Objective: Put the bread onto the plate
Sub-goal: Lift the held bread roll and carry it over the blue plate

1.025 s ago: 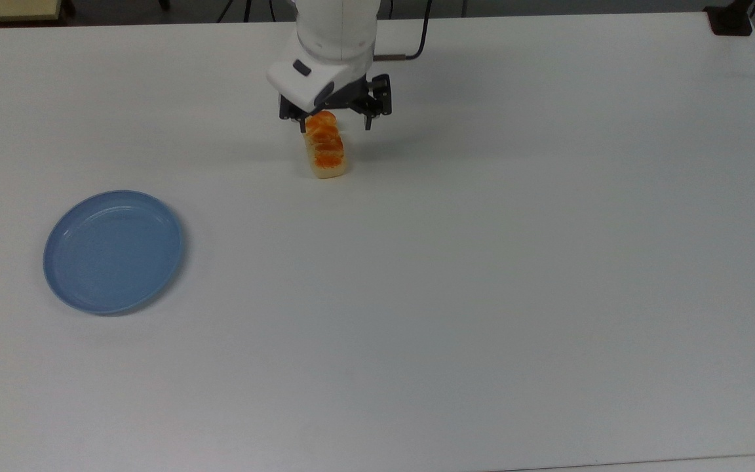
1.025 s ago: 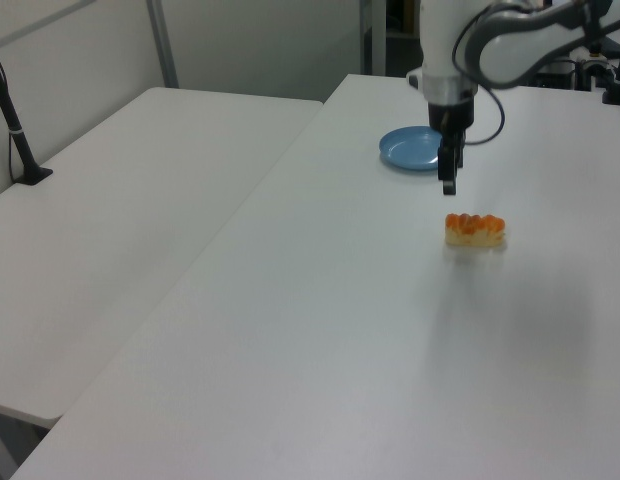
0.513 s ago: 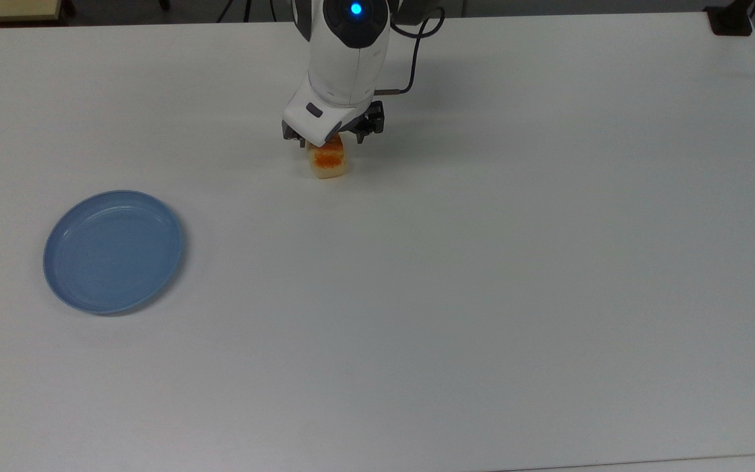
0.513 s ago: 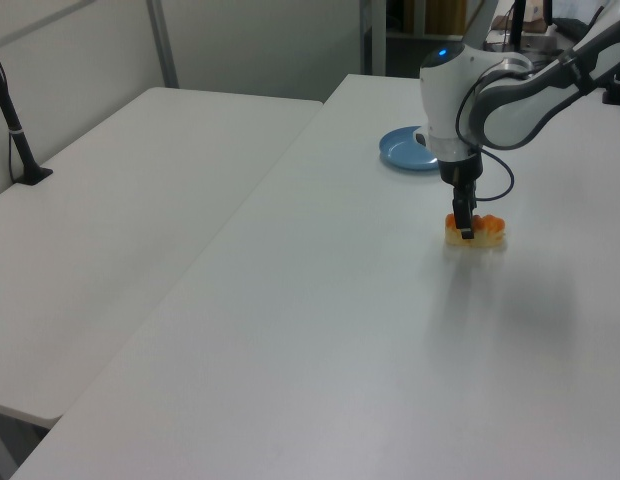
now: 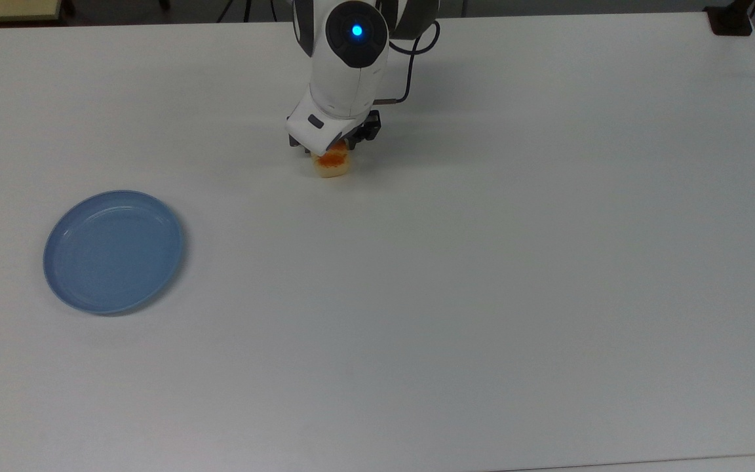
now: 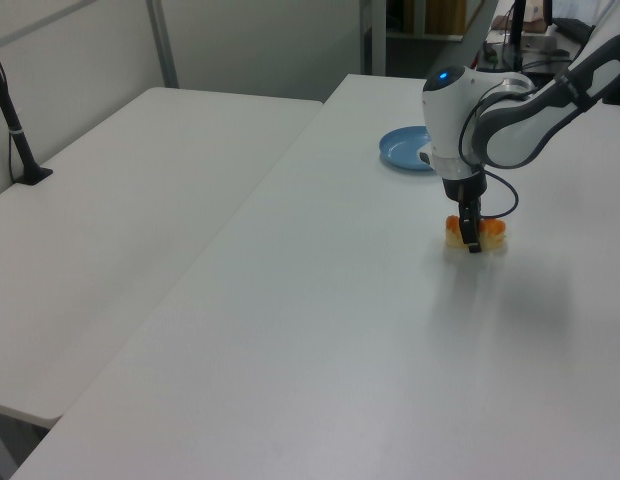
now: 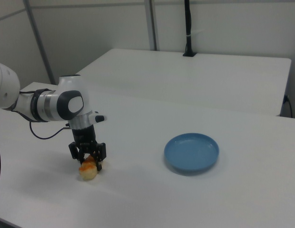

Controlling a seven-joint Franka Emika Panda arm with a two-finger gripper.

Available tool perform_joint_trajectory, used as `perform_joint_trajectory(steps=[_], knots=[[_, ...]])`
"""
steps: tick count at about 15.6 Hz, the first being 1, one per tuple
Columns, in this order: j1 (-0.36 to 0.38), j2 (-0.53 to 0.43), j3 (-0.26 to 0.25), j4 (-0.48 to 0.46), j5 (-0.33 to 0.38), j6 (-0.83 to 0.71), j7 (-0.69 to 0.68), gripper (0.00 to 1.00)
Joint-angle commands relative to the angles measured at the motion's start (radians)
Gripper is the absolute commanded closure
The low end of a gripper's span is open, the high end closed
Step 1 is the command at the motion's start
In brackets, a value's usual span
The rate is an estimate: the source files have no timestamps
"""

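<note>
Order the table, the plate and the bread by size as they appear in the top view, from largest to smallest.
1. The table, by far the largest.
2. The plate.
3. The bread, the smallest, though the arm covers part of it.

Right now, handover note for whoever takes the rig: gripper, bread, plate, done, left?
Gripper: down over the bread, fingers straddling it, open, no grasp yet.
Bread: on the table, under the arm.
Plate: bare, well off toward the top view's left and nearer its bottom edge.
Done: approach and descent.
Left: close on the bread, lift, carry to the plate, release.
</note>
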Motion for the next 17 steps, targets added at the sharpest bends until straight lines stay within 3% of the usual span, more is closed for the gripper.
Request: perform_joint_trajectory(steps=[1, 3, 7, 12, 17], knots=[[-0.005, -0.021, 0.002, -0.012, -0.021, 0.019, 0.002, 0.61], [-0.010, -0.023, 0.002, 0.025, -0.020, -0.002, -0.001, 0.62], [-0.077, -0.006, -0.001, 0.212, -0.020, -0.161, -0.071, 0.62], [-0.197, 0.150, -0.004, 0.526, -0.021, -0.248, -0.200, 0.62], [-0.336, 0.262, -0.007, 0.662, -0.025, -0.235, -0.387, 0.62]])
